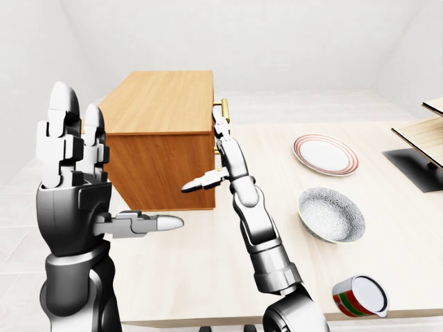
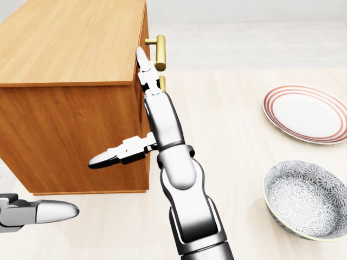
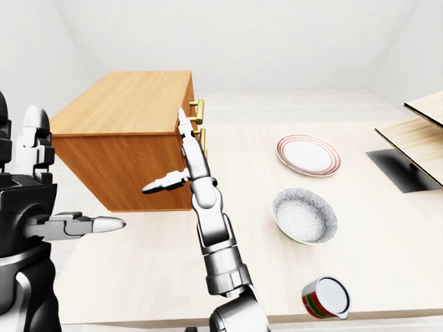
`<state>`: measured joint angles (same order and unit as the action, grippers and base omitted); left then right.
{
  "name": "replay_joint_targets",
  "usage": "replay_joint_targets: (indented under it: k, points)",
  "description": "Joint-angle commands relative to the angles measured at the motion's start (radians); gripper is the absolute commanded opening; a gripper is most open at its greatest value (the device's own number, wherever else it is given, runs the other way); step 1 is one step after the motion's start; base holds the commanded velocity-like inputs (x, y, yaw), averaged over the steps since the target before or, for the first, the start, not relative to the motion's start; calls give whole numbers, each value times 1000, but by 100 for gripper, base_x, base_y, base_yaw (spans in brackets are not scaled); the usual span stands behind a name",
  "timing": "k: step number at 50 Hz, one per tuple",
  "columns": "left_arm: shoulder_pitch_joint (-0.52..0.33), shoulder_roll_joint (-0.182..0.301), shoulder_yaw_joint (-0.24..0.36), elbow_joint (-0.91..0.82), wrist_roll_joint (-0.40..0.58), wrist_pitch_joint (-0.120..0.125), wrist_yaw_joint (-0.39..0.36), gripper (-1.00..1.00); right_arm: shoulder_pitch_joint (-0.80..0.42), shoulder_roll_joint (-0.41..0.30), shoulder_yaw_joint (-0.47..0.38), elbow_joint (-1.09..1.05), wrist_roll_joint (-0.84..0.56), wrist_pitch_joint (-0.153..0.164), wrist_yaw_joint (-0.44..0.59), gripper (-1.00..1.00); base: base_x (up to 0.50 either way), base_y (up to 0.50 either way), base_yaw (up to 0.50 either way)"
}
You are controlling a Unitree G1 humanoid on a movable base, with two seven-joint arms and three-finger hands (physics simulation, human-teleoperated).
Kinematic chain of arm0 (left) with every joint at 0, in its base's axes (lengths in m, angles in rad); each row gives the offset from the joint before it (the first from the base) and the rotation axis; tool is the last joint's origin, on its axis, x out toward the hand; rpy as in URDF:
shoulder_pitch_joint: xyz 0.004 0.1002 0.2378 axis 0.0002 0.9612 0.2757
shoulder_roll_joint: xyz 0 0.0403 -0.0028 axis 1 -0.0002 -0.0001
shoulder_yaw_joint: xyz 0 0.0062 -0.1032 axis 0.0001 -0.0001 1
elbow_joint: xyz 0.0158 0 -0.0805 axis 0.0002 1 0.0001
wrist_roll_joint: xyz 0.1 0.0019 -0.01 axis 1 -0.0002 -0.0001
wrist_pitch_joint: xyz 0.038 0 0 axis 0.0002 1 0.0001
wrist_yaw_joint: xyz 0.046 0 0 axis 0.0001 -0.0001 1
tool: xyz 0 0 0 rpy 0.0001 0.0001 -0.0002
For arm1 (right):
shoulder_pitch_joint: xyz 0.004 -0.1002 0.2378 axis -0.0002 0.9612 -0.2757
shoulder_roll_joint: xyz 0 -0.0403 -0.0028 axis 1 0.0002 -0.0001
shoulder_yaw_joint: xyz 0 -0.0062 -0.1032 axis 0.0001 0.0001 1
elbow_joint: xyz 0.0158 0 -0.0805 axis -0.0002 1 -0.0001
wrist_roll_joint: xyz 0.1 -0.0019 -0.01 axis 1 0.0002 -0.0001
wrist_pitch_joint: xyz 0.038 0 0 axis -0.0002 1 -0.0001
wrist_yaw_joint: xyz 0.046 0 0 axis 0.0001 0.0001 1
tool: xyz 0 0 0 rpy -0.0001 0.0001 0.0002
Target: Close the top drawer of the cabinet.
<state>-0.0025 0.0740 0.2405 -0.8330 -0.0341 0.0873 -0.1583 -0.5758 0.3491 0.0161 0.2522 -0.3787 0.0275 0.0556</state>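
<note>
The wooden cabinet (image 2: 70,108) fills the left of the head view. Its top drawer's brass handle (image 2: 159,52) sticks out at the upper right corner, and the drawer front sits close against the cabinet body. My right hand (image 2: 149,92) is open and flat, its fingertips (image 2: 141,57) pressed on the drawer front just left of the handle, thumb pointing left. My left hand (image 1: 90,173) is raised and open at the left of the left-eye view, holding nothing, well short of the cabinet.
A red-ringed plate (image 2: 304,114) and a patterned bowl (image 2: 304,199) lie on the table to the right. A striped mug (image 1: 360,296) lies on its side near the table's bottom edge. Shelving (image 1: 422,131) stands at the far right. A lower handle (image 2: 162,82) peeks out.
</note>
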Motion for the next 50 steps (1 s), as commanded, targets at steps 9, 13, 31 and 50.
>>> replay_joint_targets:
  k: [9,13,31,50]
  points:
    - [13,-3,3,29,-2,0,-4,100,6,0,198,486,31,-3,87,100,0,0,0]
    - [16,-2,3,32,2,0,-5,100,-5,0,177,442,65,28,88,100,0,0,0]
    - [43,-17,-20,149,26,0,-2,100,-10,0,190,410,115,40,73,100,0,0,0]
    - [51,-27,-2,142,-18,0,-9,100,8,0,199,385,117,54,75,100,0,0,0]
